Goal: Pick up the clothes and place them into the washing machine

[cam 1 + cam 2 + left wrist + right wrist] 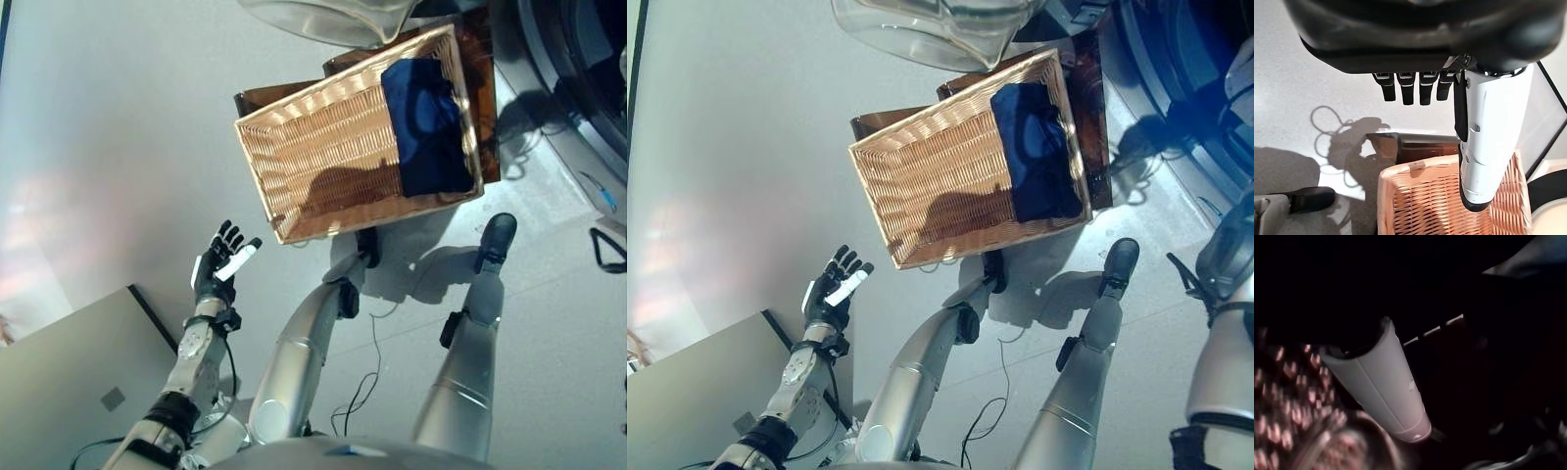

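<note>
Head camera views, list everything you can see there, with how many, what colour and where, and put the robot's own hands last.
wicker basket: one, light tan, on a dark stand on the floor ahead of the robot
clothes: one bundle, dark blue, lying in the basket's right end
dark stand: one, dark brown, under the basket, showing past its edges
washing machine: one, dark round opening with grey surround, at the upper right
clear cover: one, see-through, at the top edge beyond the basket
grey box: one, light grey, on the floor at the lower left
left hand: one, dark with a white thumb cover, open, empty, raised over the floor left of the basket
right hand: only its pale thumb shows in the dark wrist view; state unclear
</note>
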